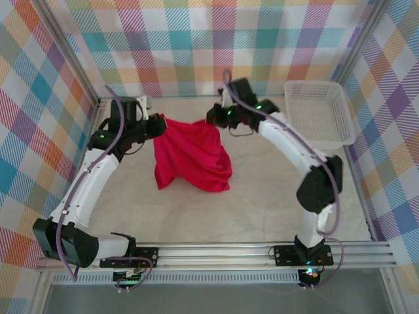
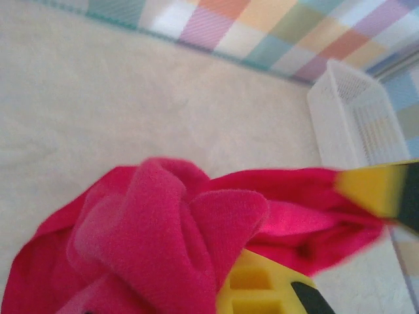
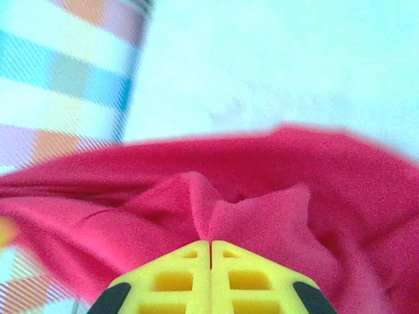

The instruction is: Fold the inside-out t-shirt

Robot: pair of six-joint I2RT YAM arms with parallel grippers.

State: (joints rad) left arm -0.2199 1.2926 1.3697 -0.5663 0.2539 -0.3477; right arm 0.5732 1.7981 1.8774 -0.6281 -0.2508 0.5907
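From above, the inside-out t-shirt (image 1: 192, 157), bright red, hangs bunched between the two arms over the middle of a pale table (image 1: 262, 209). Its upper edge is lifted and stretched, and its lower part drapes down toward the surface. The left gripper (image 1: 161, 123) is clamped on the shirt's upper left corner, and the right gripper (image 1: 212, 118) is clamped on its upper right corner. A white mesh basket (image 1: 321, 111) sits at the far right corner of the table, well apart from the shirt. Checked walls (image 1: 196, 46) in many colours stand around the table. At the left wrist, red cloth is bunched in thick folds over the yellow left fingers (image 2: 258, 284), which are closed on it. A band of shirt stretches away to the right, where the blurred yellow tip of the other gripper meets it, with the basket on the table behind. At the right wrist, the yellow right fingers (image 3: 177, 281) are pressed together with no gap and a pinch of red cloth caught at their tips. The rest of the shirt spreads in a wide band above them, across the pale table.
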